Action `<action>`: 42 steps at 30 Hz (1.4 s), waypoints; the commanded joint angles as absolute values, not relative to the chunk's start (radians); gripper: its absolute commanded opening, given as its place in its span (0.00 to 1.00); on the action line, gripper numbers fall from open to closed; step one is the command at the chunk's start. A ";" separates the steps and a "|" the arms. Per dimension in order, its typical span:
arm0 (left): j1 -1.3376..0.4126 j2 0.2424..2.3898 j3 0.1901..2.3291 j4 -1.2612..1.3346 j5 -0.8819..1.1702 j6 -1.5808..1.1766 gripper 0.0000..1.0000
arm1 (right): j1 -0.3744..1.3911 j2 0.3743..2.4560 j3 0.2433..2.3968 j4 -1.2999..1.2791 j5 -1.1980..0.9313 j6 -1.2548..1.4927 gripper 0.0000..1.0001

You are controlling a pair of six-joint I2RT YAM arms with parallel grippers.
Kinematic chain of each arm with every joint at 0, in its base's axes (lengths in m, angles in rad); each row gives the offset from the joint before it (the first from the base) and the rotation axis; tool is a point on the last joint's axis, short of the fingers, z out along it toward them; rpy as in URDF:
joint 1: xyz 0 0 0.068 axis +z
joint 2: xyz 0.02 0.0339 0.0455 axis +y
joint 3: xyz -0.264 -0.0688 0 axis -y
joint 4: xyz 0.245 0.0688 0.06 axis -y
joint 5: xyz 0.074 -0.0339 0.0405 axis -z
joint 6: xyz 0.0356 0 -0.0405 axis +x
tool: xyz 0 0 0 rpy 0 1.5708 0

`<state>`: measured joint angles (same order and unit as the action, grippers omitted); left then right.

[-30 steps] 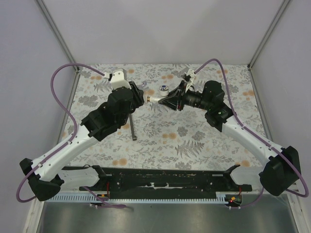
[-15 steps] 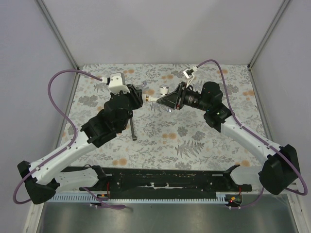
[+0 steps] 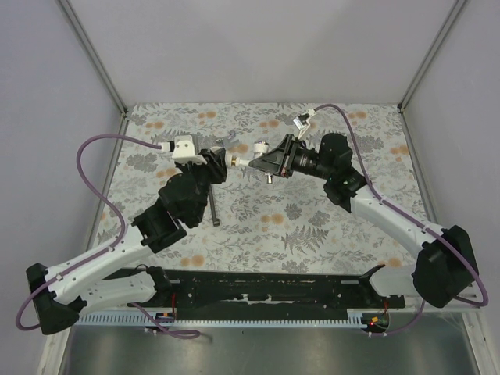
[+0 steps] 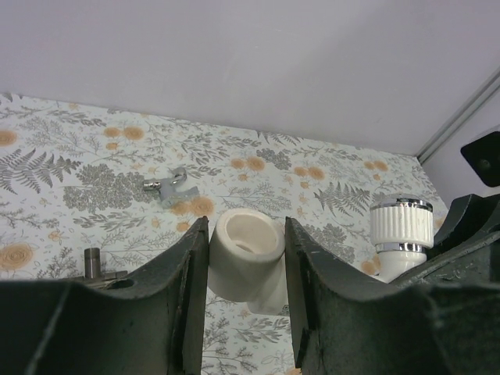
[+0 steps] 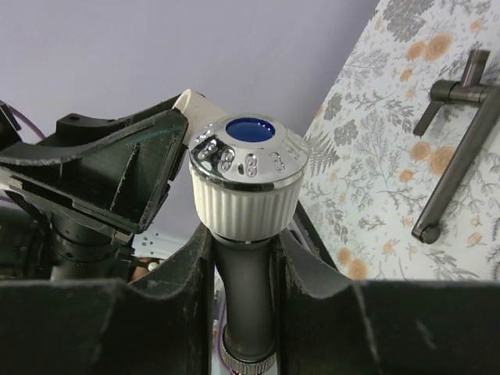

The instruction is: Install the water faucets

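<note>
We hold the faucet (image 3: 258, 148) aloft over the far table (image 3: 328, 226): left gripper (image 4: 244, 234) pinching its white spout (image 4: 246, 254), right gripper (image 5: 244, 250) clamped under the knob (image 5: 248, 168) (blue-capped), apparently so one end stays braced while the other turns.

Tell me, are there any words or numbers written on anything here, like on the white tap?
No words or numbers can be read anywhere in these pictures.
Blue cap on the white tap knob: plain, no letter.
Silvery ring round the knob: small raised marks, too blurred to read as letters.
Flowered tablecloth: only a pattern, no writing.
</note>
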<state>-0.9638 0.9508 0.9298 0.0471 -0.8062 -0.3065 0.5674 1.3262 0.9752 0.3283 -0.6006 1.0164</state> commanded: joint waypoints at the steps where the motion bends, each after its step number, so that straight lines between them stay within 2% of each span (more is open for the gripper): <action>1: -1.061 0.928 0.862 0.330 -0.586 -0.275 0.02 | 0.574 1.376 0.953 0.465 -0.454 1.182 0.00; 10: -1.066 0.858 0.717 0.472 -0.503 -0.155 0.02 | 0.568 1.428 0.947 0.537 -0.497 1.299 0.00; 20: -1.069 0.804 0.654 0.454 -0.434 -0.109 0.04 | 0.560 1.462 0.945 0.603 -0.508 1.370 0.00; 22: -1.071 0.792 0.650 0.439 -0.433 -0.103 0.14 | 0.558 1.463 0.948 0.594 -0.514 1.358 0.00; 24: -1.069 0.784 0.658 0.416 -0.446 -0.101 0.31 | 0.552 1.466 0.954 0.591 -0.535 1.326 0.00; 26: -1.069 0.775 0.682 0.370 -0.489 -0.121 0.63 | 0.552 1.466 0.957 0.581 -0.540 1.289 0.00; 29: -1.069 0.764 0.744 0.261 -0.555 -0.172 0.88 | 0.548 1.467 0.953 0.591 -0.548 1.235 0.00; 34: -1.069 0.781 0.896 0.025 -0.630 -0.285 1.00 | 0.535 1.459 0.956 0.584 -0.549 1.085 0.00; 38: -1.063 0.847 1.095 -0.284 -0.741 -0.414 1.00 | 0.526 1.433 0.953 0.534 -0.523 0.876 0.00; 42: -1.000 0.965 1.308 -0.581 -0.715 -0.535 1.00 | 0.529 1.396 0.951 0.492 -0.512 0.640 0.00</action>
<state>-1.0527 0.8825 1.1419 -0.2382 -0.6983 -0.3481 0.5262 1.4567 0.9230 0.4850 -0.5472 0.9192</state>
